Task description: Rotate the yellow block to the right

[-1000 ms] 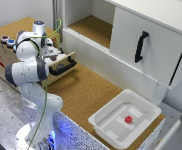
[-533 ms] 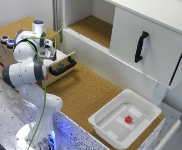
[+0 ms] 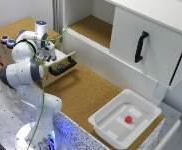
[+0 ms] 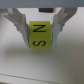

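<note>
End effector [image 4: 40, 33] first: in the wrist view its two fingers [image 4: 20, 26] stand on either side of the yellow block [image 4: 40, 36], pressed against its side faces, so I judge it clenched on the block rather than merely flanking it. The block's lettered face (an N and an S, lying sideways) looks at the camera, and the pale surface beneath it is too blurred to tell whether the block rests on it or is lifted clear. In the exterior view the end effector [image 3: 47, 51] reaches down at the open drawer [image 3: 61, 66] of the wooden box at the exterior view's left end of the desk [image 3: 86, 90], which is where the block must be, though the arm hides most of it there. Against the pictures from a second and half a second ago, the wrist has turned in place and the arm's posture is otherwise much the same; nothing else on the desk has shifted. That reads to me as the turn itself being in hand, with the grip already made and the wrist working. How much of the rightward rotation is done cannot be judged from these views; the main risk is the block slipping between the fingers as it turns
</note>
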